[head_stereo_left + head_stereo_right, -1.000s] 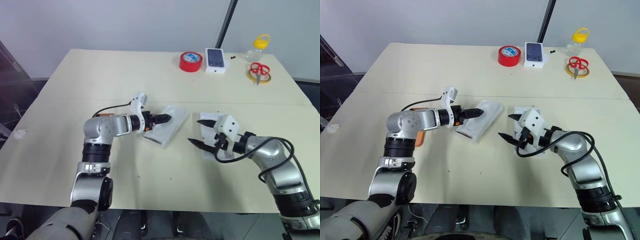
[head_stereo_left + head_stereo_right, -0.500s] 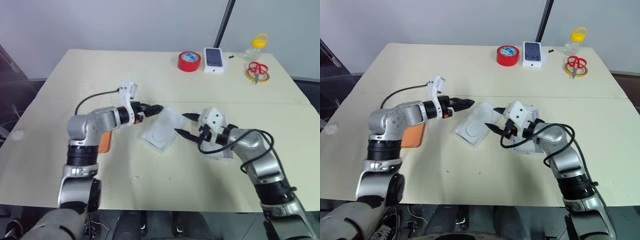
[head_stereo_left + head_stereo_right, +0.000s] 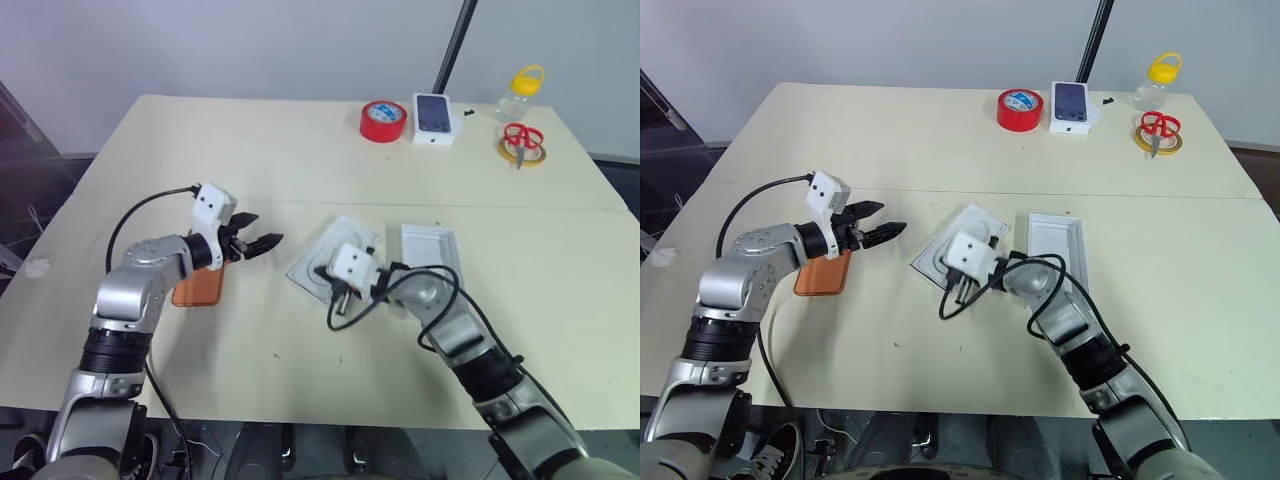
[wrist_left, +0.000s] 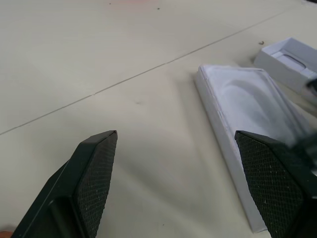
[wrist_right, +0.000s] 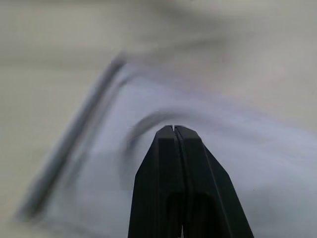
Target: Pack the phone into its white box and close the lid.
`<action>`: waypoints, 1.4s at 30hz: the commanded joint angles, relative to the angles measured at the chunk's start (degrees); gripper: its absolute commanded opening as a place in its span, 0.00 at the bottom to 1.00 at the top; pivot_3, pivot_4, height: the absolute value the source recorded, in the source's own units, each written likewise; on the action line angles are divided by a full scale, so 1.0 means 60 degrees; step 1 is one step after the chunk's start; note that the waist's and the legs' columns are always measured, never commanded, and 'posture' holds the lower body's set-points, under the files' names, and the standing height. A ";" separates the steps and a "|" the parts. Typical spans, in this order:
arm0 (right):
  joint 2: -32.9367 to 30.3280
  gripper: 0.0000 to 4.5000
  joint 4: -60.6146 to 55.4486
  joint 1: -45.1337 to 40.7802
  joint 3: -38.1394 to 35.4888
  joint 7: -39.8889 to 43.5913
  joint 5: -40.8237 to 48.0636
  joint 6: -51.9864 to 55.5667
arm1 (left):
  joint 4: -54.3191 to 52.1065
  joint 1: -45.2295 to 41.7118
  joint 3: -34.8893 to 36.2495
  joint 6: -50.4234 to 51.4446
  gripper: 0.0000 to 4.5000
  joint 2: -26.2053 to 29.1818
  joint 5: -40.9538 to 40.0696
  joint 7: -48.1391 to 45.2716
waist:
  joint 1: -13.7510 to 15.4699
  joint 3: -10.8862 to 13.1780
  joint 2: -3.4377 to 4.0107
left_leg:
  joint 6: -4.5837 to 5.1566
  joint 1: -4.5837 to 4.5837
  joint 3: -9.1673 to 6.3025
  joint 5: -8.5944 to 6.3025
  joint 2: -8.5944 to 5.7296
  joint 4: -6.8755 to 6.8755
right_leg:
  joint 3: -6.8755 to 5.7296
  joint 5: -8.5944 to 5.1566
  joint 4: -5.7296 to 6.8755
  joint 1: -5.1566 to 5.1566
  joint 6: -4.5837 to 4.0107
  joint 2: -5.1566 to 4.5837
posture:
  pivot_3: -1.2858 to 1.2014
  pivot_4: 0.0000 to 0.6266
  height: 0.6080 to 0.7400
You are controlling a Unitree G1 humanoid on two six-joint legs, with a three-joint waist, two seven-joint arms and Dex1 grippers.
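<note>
My left tool [image 3: 262, 243] hangs with its fingers apart and nothing between them, just above the counter [image 3: 250, 150] left of the middle. The phone [image 3: 197, 287] lies flat just beneath and behind that tool, toward the counter's left edge, partly hidden by my left arm. My right tool [image 5: 174, 130] has its fingers pressed together on nothing and points at the tray [image 3: 322, 262], a shallow white piece lying open-side up near the counter's middle; whether the tips touch it I cannot tell. Just to the right of the tray lies the other white half of the box [image 3: 431, 250], also open-side up. Along the far edge toward the right corner sit a red tape roll [image 3: 383, 121], a small white box with a phone picture [image 3: 434, 119], red scissors [image 3: 520, 137] on a yellow ring, and a jar [image 3: 521, 91] with a yellow lid.
</note>
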 commanded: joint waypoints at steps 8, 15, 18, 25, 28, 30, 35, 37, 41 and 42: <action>-0.0825 0.01 -0.0883 0.0238 -0.0499 0.2090 0.1350 -0.0487 | -0.0227 -0.0142 0.0111 -0.0248 0.89 -0.0217 0.0015 0.0165 | -0.0006 0.0000 -0.0001 | 0.0009 0.0013 -0.0002 0.0005 0.0001 0.0006 | -0.0003 0.0000 0.0013 0.0009 0.0000 0.0001 | 0.52 0.24 0.96; -0.0712 0.01 -0.0466 -0.0210 -0.0745 0.2152 0.1442 -0.1003 | -0.0390 -0.0018 0.0151 -0.0172 0.89 -0.0268 -0.0021 0.0206 | -0.0018 0.0001 -0.0002 | 0.0012 0.0013 -0.0001 0.0008 0.0001 0.0014 | -0.0004 0.0001 0.0016 0.0011 0.0002 0.0007 | 0.52 0.24 0.96; -0.0456 0.01 0.0200 -0.0632 -0.0989 0.1445 0.1013 -0.1377 | -0.0365 0.0017 0.0184 -0.0211 0.89 -0.0176 0.0014 0.0178 | -0.0026 0.0001 -0.0002 | 0.0015 0.0014 -0.0002 0.0011 0.0001 0.0018 | -0.0004 0.0001 0.0025 0.0011 0.0003 0.0007 | 0.52 0.24 0.96; -0.0882 0.01 0.1015 -0.0575 -0.0616 0.1372 0.0016 -0.2288 | -0.0312 -0.0046 0.0217 -0.0190 0.89 -0.0146 0.0012 0.0257 | 0.0015 0.0001 -0.0002 | 0.0013 0.0011 -0.0001 0.0013 0.0000 0.0013 | -0.0006 0.0001 0.0015 0.0011 0.0003 0.0006 | 0.52 0.24 0.96; -0.1208 0.01 0.0946 -0.0427 -0.0447 0.1653 -0.0243 -0.2493 | -0.0367 -0.0015 0.0207 0.0035 0.89 -0.0165 -0.0081 0.0310 | 0.0002 0.0001 -0.0002 | 0.0016 0.0010 0.0002 0.0013 -0.0001 0.0013 | -0.0006 0.0002 0.0013 0.0012 0.0004 0.0006 | 0.52 0.24 0.96; -0.1432 0.01 0.0898 -0.0377 -0.0440 0.1827 -0.0329 -0.2638 | -0.0309 -0.0077 0.0423 0.0719 0.89 -0.0188 -0.0493 0.0356 | -0.0003 0.0001 -0.0002 | 0.0016 0.0016 0.0001 0.0014 0.0000 0.0016 | -0.0006 0.0002 0.0023 0.0014 0.0005 0.0007 | 0.52 0.24 0.96; -0.1710 0.01 0.0901 -0.0323 -0.0603 0.2032 -0.0250 -0.2992 | 0.0057 -0.0456 0.1160 0.2364 0.89 -0.0075 -0.1405 0.0536 | 0.0007 0.0001 -0.0003 | 0.0024 0.0026 -0.0004 0.0019 0.0002 0.0037 | -0.0012 0.0002 0.0036 0.0031 0.0005 0.0013 | 0.52 0.24 0.96; -0.1302 0.01 0.0849 -0.0438 -0.0845 0.1806 0.0128 -0.2688 | 0.0156 -0.0577 0.1546 0.2959 0.89 0.0086 -0.1776 0.0523 | 0.0002 0.0001 -0.0004 | 0.0025 0.0025 -0.0007 0.0019 0.0002 0.0049 | -0.0015 0.0002 0.0038 0.0036 0.0006 0.0014 | 0.52 0.24 0.96; 0.0022 0.01 0.0626 -0.1002 -0.1437 0.0989 0.0945 -0.1549 | 0.0776 -0.0960 0.2469 0.4252 0.89 0.0706 -0.2493 0.0526 | -0.0066 0.0007 -0.0013 | 0.0024 0.0024 -0.0008 0.0020 0.0007 0.0055 | -0.0016 0.0018 0.0052 0.0033 0.0035 0.0022 | 0.52 0.24 0.96; 0.0306 0.01 0.0637 -0.1164 -0.1527 0.0765 0.0995 -0.1329 | 0.1017 -0.1063 0.2710 0.4512 0.89 0.0870 -0.2631 0.0558 | -0.0070 0.0008 -0.0012 | 0.0021 0.0024 -0.0009 0.0022 0.0011 0.0057 | -0.0017 0.0018 0.0062 0.0028 0.0036 0.0026 | 0.52 0.24 0.96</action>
